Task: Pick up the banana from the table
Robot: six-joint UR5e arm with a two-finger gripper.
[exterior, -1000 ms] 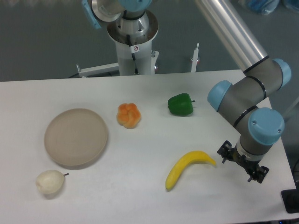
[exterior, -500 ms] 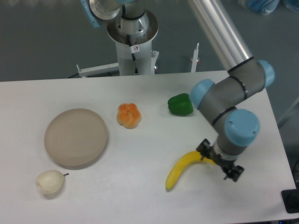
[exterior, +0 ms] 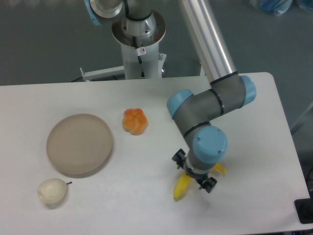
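Note:
The yellow banana (exterior: pixel 182 187) lies on the white table (exterior: pixel 146 210) at the front right, mostly hidden under my wrist. Only its lower left end and a small tip (exterior: pixel 221 170) at the right show. My gripper (exterior: pixel 194 176) hangs directly over the banana's middle, its dark fingers (exterior: pixel 178 157) straddling it. The jaws look spread, but the wrist hides whether they touch the fruit.
A round beige plate (exterior: pixel 79 144) sits at the left, with a pale pear (exterior: pixel 51 191) in front of it. An orange fruit (exterior: pixel 135 121) lies near the table's middle. The arm's elbow covers the spot behind the banana.
The arm has swept left from the table's right edge to above the banana. It now covers most of the banana and the green pepper seen earlier.

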